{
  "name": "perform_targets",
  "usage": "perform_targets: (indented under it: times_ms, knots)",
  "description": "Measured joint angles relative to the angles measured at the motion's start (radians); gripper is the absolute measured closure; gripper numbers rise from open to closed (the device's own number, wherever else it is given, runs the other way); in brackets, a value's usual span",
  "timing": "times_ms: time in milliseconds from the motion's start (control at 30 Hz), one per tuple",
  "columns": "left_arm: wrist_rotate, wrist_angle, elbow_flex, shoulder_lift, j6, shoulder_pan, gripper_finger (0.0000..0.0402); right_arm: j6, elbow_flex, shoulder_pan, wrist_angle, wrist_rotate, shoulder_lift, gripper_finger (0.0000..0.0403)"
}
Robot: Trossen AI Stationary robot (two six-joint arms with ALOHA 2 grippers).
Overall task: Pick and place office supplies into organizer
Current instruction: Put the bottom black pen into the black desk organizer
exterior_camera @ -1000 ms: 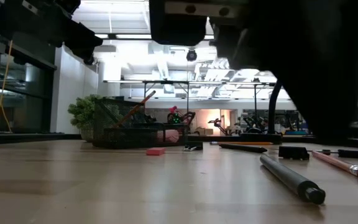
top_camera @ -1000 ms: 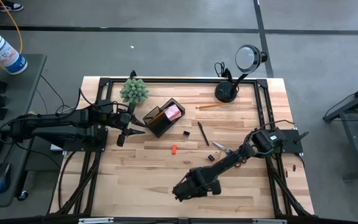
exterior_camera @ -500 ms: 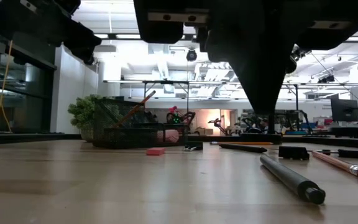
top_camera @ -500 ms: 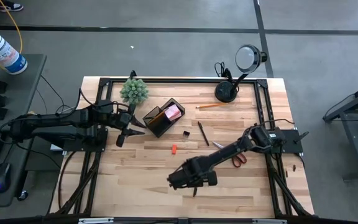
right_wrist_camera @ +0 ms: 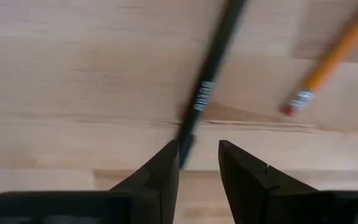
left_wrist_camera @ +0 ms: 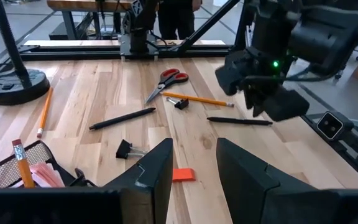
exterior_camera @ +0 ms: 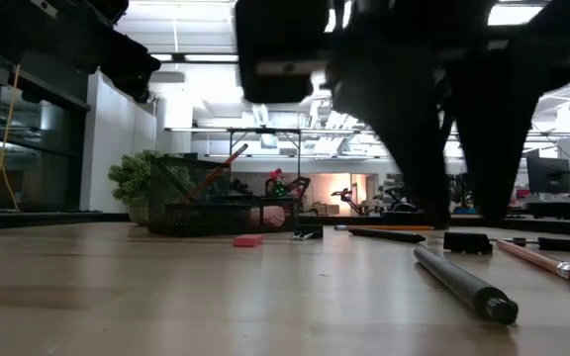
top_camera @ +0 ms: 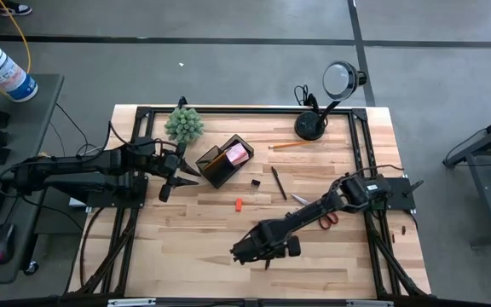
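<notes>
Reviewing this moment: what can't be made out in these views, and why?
- Organizer contents: high view too small; low view shows only dark mesh.
- Right gripper over the pen: the wrist view is blurred and the high view's arm covers both, so contact is unclear.
- Pencil in the right wrist view: cut off by the edge.
- Scissors: half hidden under the right arm in the high view.

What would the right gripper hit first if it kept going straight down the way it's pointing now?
Most likely the black pen. The right gripper points down at the table with its fingers parted, and the pen's end lies in line with the gap. An orange pencil lies off to one side. How far off the pen is remains unclear.
</notes>
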Motion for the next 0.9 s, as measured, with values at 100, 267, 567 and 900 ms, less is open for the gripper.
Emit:
perform_targets:
  times_ms: [100, 267, 567, 900]
  knots:
    - [-0.003, 0.000, 0.000, 0.000, 0.000, 0.000, 0.0289, -0.004, 0.000, 0.007, 0.044, 0.020, 0.023, 0.0295]
    - [-0.003, -0.010, 0.000, 0.000, -0.038, 0.000, 0.0289, -0.018, 0.000, 0.016, 0.035, 0.031, 0.048, 0.0308]
    - [-0.003, -0.047, 0.000, 0.000, -0.104, 0.000, 0.0289, -0.053, 0.000, 0.014, 0.035, 0.094, 0.051, 0.0324]
    - [-0.004, -0.047, 0.000, 0.000, -0.098, 0.000, 0.0289, -0.067, 0.002, 0.014, 0.079, 0.099, 0.069, 0.0324]
